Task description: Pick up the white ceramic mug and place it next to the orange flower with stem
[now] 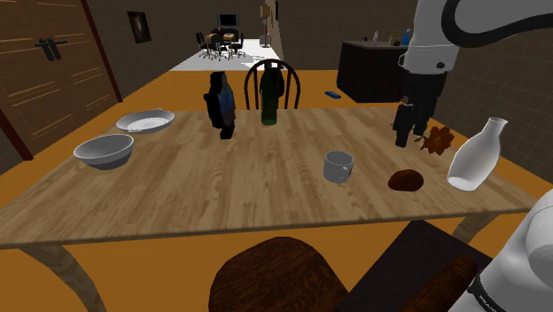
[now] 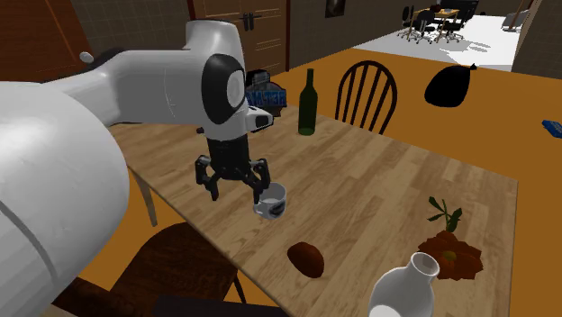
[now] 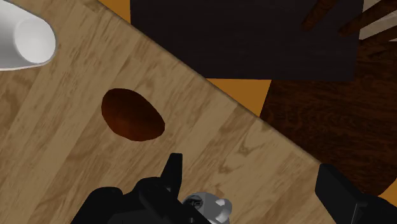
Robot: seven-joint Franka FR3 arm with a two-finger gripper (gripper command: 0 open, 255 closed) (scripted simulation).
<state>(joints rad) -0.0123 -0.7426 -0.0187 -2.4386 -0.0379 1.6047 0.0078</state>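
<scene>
Jaws wide open, empty, hanging above the worktop [image 3: 63,146]. Pale grey mug [image 3: 207,209] stands upright below them, off-centre, close under one finger [image 3: 172,168]. Risk: a straight descent lands that finger on the rim and tips it. Later risk: brown lump [image 3: 132,114] and white vase [image 1: 476,155] crowd the orange flower [image 1: 438,138].

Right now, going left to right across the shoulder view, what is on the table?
Left to right: grey bowl, white dish, dark figurine, green bottle, mug, brown lump, orange flower, white vase.
</scene>
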